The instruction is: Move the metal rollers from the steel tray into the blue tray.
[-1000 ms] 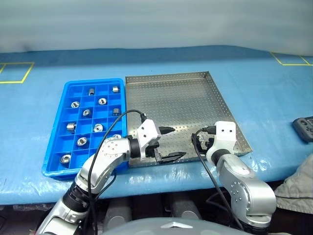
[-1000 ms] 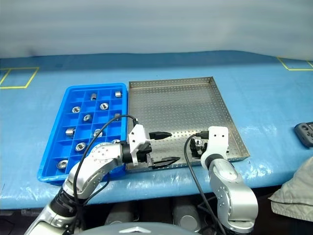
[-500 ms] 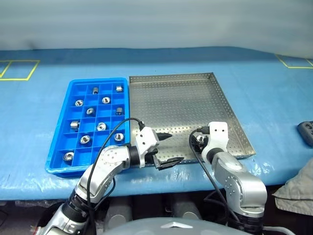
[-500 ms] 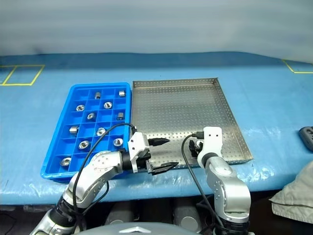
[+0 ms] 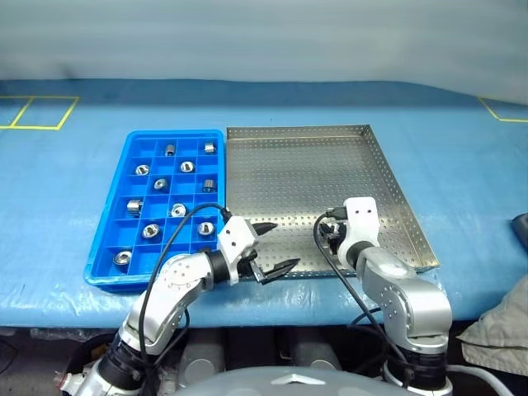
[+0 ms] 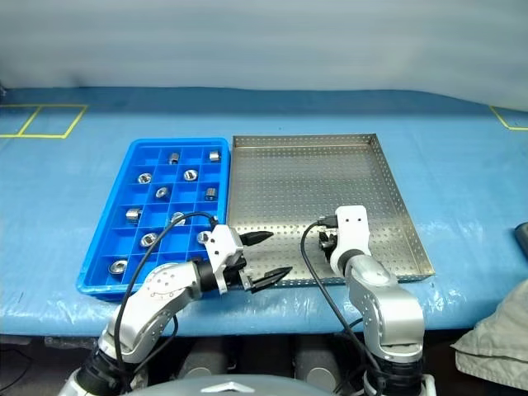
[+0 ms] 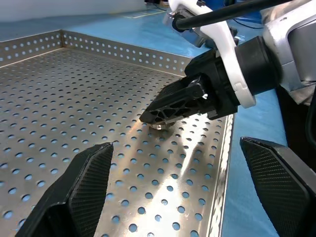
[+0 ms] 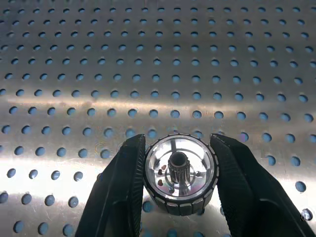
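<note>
The steel tray [image 5: 305,165] lies on the blue table cover with the blue tray [image 5: 107,239] against its left side. Several metal rollers [image 5: 178,209] sit in separate compartments of the blue tray. One metal roller [image 8: 180,175] stands on the steel tray's perforated floor near its front rim, and my right gripper [image 8: 178,140] is shut on it, one finger on each side. The left wrist view shows that gripper [image 7: 163,117] tilted down onto the same roller. My left gripper [image 5: 284,245] is open and holds nothing, just left of it over the tray's front edge.
A dark device [image 5: 521,227] lies at the right edge of the table, and a grey cloth [image 5: 503,322] hangs at the lower right. Yellow tape marks [image 5: 41,111] line the far corners. Black cables loop from both wrists.
My right gripper's fingers have closed from wide open onto the roller in the steel tray. The left gripper stays open. The camera has shifted, so the whole scene has slid right.
</note>
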Controlling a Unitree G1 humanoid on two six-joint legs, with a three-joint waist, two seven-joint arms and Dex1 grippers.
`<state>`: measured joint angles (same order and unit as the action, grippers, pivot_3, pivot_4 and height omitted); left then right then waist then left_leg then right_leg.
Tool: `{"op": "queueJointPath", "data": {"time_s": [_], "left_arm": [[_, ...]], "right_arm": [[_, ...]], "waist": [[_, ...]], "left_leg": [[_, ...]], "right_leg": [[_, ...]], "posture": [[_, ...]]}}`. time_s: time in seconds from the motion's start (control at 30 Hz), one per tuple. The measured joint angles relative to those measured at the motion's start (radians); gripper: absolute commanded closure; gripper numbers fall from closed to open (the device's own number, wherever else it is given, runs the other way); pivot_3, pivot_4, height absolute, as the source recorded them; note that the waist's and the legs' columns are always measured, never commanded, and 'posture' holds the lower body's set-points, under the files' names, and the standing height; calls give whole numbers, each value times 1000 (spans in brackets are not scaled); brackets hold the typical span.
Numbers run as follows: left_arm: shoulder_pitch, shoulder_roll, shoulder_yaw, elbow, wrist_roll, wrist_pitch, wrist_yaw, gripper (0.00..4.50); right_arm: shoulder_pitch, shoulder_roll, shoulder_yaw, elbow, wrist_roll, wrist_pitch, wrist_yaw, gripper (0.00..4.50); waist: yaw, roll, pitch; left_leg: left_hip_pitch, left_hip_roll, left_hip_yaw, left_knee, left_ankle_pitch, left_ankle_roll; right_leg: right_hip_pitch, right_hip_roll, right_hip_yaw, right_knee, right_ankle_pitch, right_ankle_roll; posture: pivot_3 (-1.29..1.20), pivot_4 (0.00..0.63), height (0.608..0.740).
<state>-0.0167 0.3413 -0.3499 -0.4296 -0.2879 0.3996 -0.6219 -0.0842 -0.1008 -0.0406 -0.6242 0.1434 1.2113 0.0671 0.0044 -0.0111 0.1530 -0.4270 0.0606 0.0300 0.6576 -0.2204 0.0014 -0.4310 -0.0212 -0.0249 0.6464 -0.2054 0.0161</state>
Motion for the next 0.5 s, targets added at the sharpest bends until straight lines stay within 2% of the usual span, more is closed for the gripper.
{"op": "queueJointPath", "data": {"time_s": [0.33, 0.5], "left_arm": [[134, -9, 115, -60, 12, -92, 96, 0], [265, -1, 193, -119, 11, -189, 111, 0]], "right_arm": [[-229, -57, 110, 14, 36, -3, 73, 2800], [-315, -76, 191, 49, 68, -23, 140, 2800]], "waist": [[54, 0, 0], [89, 0, 1]], "left_leg": [[-1, 0, 1, -2, 0, 0], [-2, 0, 0, -3, 0, 0]], "right_leg": [[-1, 0, -2, -1, 0, 0], [-1, 0, -3, -2, -1, -1]], "posture": [[317, 150, 740], [416, 150, 740]]}}
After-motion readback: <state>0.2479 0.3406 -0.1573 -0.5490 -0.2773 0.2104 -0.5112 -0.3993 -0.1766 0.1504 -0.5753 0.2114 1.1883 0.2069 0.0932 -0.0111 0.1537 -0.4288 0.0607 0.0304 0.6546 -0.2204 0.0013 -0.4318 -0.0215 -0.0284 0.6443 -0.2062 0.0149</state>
